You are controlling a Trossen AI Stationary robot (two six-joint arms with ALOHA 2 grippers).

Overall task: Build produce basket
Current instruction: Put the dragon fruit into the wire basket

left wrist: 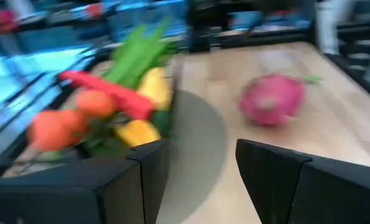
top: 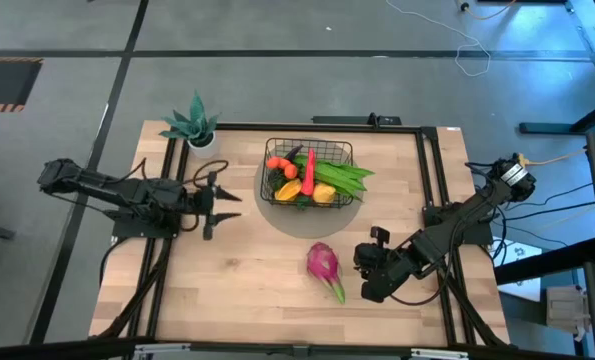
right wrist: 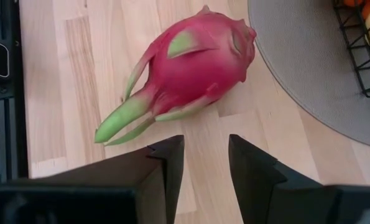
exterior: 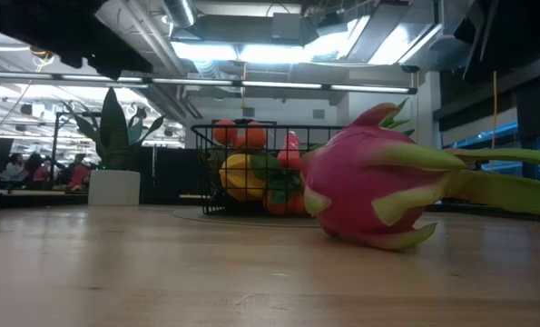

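Wooden table [top: 227, 280], basket [top: 345, 150] holding produce [top: 317, 180]

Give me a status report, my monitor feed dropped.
Left gripper open, moving left of basket. Right gripper open, empty, just short of dragon fruit lying on table outside the basket. Nothing between them.
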